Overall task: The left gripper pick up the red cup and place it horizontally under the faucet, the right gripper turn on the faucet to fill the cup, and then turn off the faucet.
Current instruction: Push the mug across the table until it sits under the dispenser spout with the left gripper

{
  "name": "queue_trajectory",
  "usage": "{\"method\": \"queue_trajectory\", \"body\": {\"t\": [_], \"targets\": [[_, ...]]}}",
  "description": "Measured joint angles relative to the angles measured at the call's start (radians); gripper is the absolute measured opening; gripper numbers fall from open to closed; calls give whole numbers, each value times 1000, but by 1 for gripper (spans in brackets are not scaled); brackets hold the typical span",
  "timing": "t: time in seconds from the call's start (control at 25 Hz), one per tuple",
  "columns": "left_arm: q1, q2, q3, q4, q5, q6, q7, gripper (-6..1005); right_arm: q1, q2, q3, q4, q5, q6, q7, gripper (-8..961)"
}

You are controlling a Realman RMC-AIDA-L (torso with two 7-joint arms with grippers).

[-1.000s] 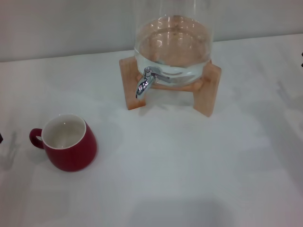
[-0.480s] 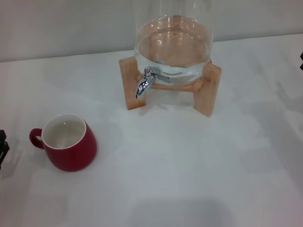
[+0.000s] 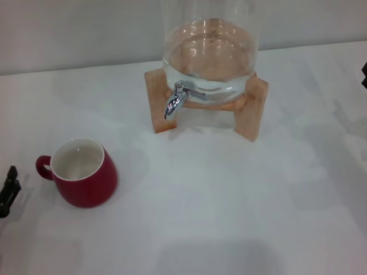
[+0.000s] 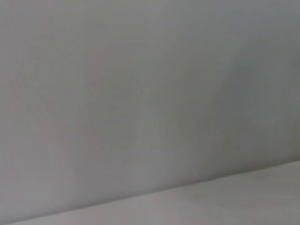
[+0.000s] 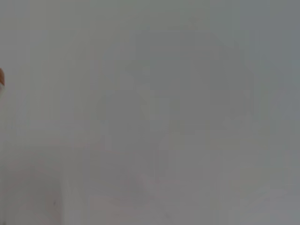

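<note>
The red cup (image 3: pixel 83 172) stands upright on the white table at the left in the head view, its white inside empty and its handle toward the left edge. Just left of that handle, at the picture's left edge, a black tip of my left gripper (image 3: pixel 9 190) pokes in, apart from the cup. The chrome faucet (image 3: pixel 177 98) juts from the glass dispenser (image 3: pixel 209 48) at the back centre, spout down, with nothing beneath it. A sliver of my right gripper (image 3: pixel 364 75) shows at the right edge. Both wrist views hold blank grey surface, with only a small orange-brown sliver at the left edge of the right one.
The dispenser holds water and sits on a wooden stand (image 3: pixel 250 107) whose legs flank the faucet. White table (image 3: pixel 218 206) stretches between the cup and the stand. A grey wall runs behind.
The left gripper's black tip has come farther into the head view at the left edge and closer to the cup's handle. Cup and faucet have not moved.
</note>
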Motion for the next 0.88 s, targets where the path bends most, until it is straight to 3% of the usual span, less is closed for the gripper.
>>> {"method": "queue_trajectory", "body": {"t": [0.88], "targets": [[-8, 2, 0, 0, 69, -29, 0, 779, -1, 0, -5, 0, 0, 0, 0, 870]]}}
